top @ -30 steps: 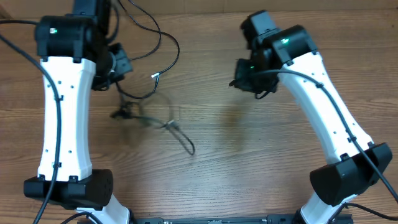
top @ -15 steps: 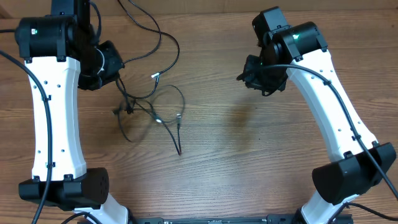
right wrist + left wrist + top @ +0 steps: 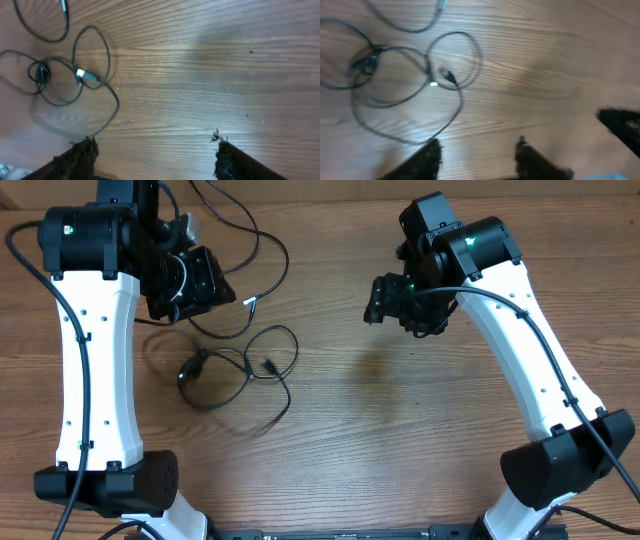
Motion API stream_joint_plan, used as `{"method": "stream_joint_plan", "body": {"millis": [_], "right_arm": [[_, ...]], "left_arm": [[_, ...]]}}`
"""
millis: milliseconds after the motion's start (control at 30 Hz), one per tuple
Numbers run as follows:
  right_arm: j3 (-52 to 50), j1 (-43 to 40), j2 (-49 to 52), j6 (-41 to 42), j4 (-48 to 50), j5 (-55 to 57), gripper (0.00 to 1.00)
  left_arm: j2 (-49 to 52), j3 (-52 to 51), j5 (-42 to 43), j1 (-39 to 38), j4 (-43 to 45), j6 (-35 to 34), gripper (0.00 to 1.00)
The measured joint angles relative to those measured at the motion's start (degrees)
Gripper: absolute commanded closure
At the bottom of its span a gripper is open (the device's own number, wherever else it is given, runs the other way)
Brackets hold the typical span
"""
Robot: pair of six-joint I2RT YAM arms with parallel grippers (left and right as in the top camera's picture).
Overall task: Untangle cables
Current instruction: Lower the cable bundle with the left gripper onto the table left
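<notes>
The left gripper (image 3: 477,147) is open and empty. The cables (image 3: 197,363) lie in crossed loops left of centre in the overhead view. The right gripper (image 3: 154,140), upper right of centre, gapes empty, well apart. Pinching two crossed strands together would likely tighten the tangle.

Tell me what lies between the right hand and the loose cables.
Only bare wooden table. The overhead view shows nothing between the right hand and the cables, and the right wrist view agrees.
</notes>
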Motion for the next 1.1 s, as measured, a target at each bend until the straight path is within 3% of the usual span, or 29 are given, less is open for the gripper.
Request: {"method": "stream_joint_plan", "body": {"millis": [100,400,600,733,767,1100], "right_arm": [[0.0,0.0,0.0,-0.5,0.28,-0.74,0.16],[0.0,1.09,0.0,-0.94,2.43,-1.22,0.08],[0.0,2.6,0.0,-0.92,3.61,-1.27,0.05],[0.0,2.99,0.0,-0.9,3.72,-1.38,0.05],[0.0,2.99,0.0,-0.9,3.74,-1.38,0.05],[0.0,2.99,0.0,-0.9,3.26,-0.28,0.04]], "left_arm": [[0.0,-0.74,-3.61,0.0,-0.04,-0.72,0.27],[0.07,-12.81,-9.07,0.0,2.38,-2.78,0.21],[0.07,-23.06,-9.94,0.0,7.61,-3.58,0.07],[0.07,-29.2,-10.62,0.0,11.61,-4.22,0.04],[0.07,-30.75,-11.37,0.0,12.46,-5.01,0.0],[0.09,-38.14,-25.53,4.26,17.46,-21.64,0.0]]}}
